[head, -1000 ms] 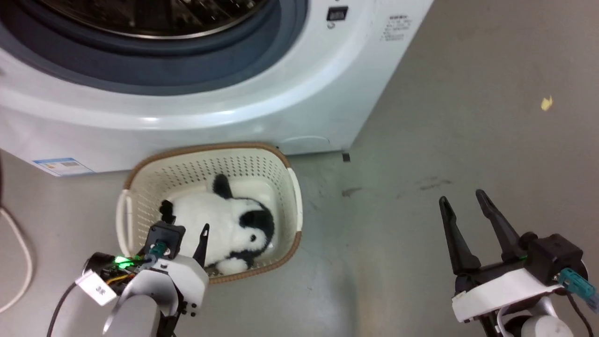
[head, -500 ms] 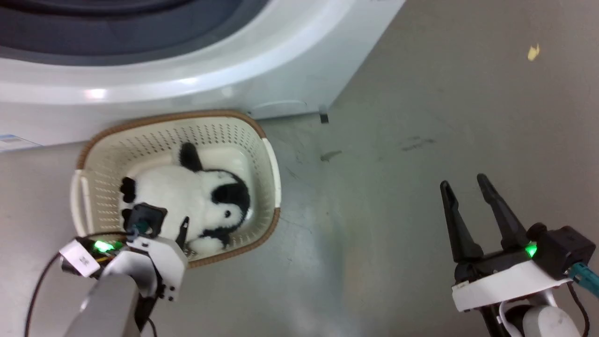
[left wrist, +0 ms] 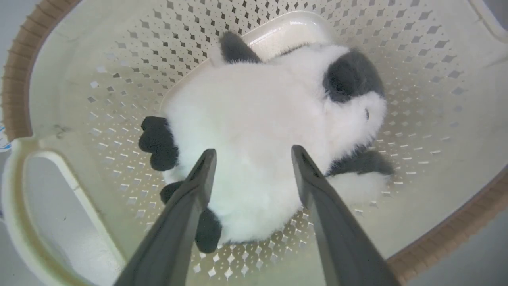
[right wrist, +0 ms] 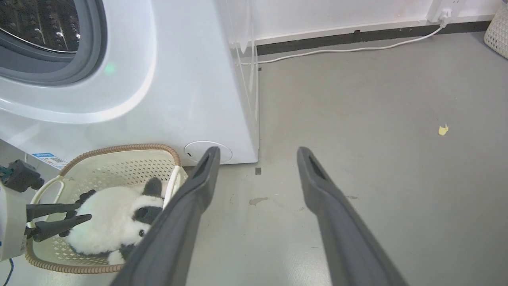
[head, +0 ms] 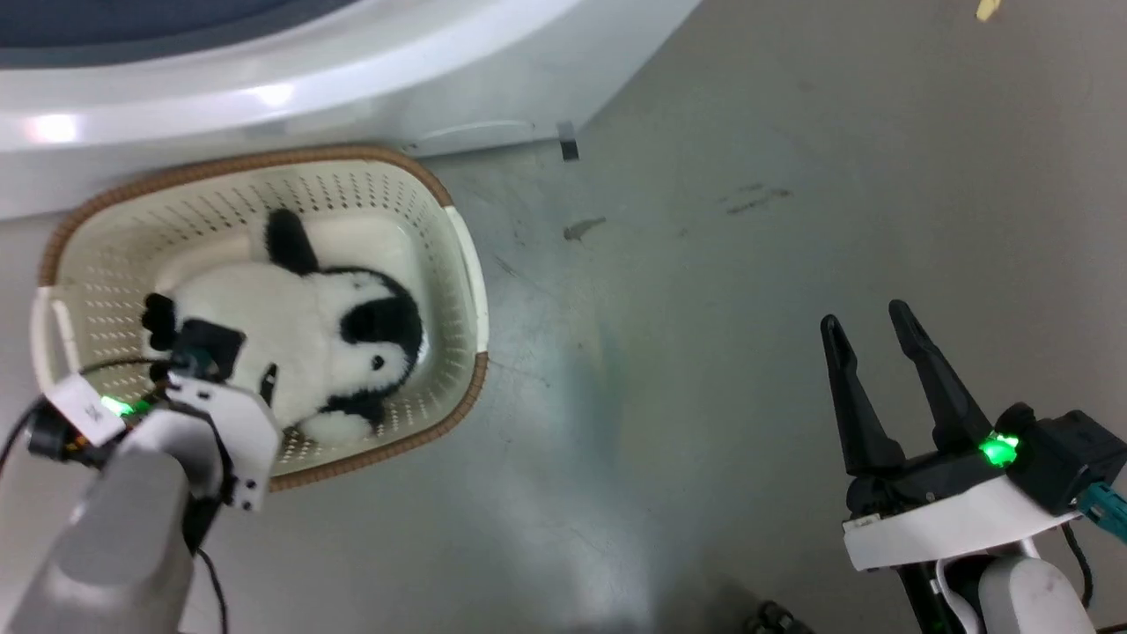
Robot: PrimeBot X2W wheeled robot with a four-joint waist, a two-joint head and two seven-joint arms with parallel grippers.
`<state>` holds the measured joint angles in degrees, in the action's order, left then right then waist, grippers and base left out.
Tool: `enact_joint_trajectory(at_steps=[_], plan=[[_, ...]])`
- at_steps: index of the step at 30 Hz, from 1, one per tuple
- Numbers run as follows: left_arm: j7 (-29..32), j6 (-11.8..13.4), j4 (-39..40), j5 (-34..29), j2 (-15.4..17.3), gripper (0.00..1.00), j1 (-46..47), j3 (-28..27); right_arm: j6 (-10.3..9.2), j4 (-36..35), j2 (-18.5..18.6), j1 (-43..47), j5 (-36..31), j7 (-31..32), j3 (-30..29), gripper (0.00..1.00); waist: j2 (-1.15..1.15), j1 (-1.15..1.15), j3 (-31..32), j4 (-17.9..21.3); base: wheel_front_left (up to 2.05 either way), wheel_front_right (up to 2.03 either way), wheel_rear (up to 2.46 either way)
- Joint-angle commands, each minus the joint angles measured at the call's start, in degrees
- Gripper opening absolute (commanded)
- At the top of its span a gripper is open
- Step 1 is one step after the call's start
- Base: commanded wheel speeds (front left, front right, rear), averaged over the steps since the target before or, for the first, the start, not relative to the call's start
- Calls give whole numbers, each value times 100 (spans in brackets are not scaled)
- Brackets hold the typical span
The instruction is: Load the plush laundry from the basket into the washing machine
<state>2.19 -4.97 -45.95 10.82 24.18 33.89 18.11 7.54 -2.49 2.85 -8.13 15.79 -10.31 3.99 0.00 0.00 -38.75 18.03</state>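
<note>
Fluffy white-and-black panda soft toy (head: 290, 317) lies lengthwise in the cream perforated plastic basket (head: 458, 264), head toward the robot's right. Left gripper (left wrist: 252, 153) is over its body, spread wide; right gripper (head: 864, 314) is spread above the grey floor (head: 704, 264).

the plush laundry (head: 282, 313) is laid in the basket (head: 445, 264), set on the floor (head: 748, 370) before the washing machine (head: 370, 62).

The left gripper (left wrist: 253, 151), at 8 o'clock in the head view, has its fingers spread, and the right gripper (head: 864, 315), at 4 o'clock, also.
</note>
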Motion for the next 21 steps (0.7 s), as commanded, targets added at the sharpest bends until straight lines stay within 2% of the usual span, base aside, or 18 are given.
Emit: enact_joint_trajectory(at_steps=[1, 7, 18, 19, 20, 21], plan=[[71, -13, -166, 40, 116, 100, 233, 107, -4, -10, 2, -134, 87, -60, 23, 100, 0, 0, -148, 87, 0, 0, 0], [298, -57, -466, 59, 308, 100, 700, 352, -4, -19, 2, -179, 212, -132, 32, 100, 0, 0, -441, 199, 0, 0, 0], [918, -147, -971, 175, 470, 100, 1387, 973, -5, -103, 2, -264, 449, -264, 61, 100, 0, 0, -985, 402, 0, 0, 0], [951, -153, -1033, 196, 508, 29, 1426, 1014, -5, -108, 2, -275, 473, -276, 64, 100, 0, 0, -1027, 426, 0, 0, 0], [962, -159, -1089, 222, 549, 0, 1460, 1048, -5, -114, 2, -289, 500, -288, 66, 100, 0, 0, -1066, 452, 0, 0, 0], [984, -166, -1157, 259, 590, 0, 1481, 1076, -5, -117, 2, -303, 525, -300, 71, 100, 0, 0, -1100, 482, 0, 0, 0]])
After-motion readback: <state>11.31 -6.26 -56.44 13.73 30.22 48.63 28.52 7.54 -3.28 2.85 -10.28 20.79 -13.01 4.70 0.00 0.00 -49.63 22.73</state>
